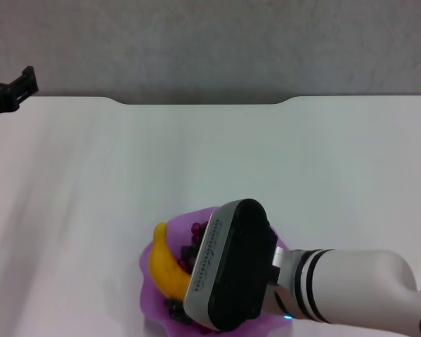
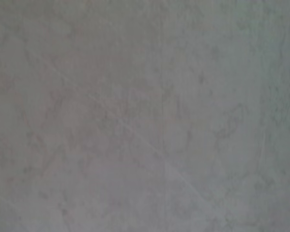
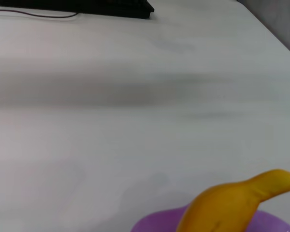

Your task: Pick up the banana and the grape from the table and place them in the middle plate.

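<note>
Hovered right gripper (image 1: 228, 277) over the middle plate (image 1: 151, 298), pincer hidden, spread or pinching impossible to tell. Found banana (image 1: 166, 270) and grape (image 1: 190, 249) inside that plate, likely delivered. Parked left gripper (image 1: 13, 90) far beyond the plate.

Soft even light, blurred wrist views

Right arm (image 1: 365, 284): smooth white cylindrical forearm; black-and-white banded wrist rings; small blue light beneath; bulky black wrist housing (image 1: 231, 270) with perforated grey side panel; left gripper (image 1: 13, 90): black.
</note>
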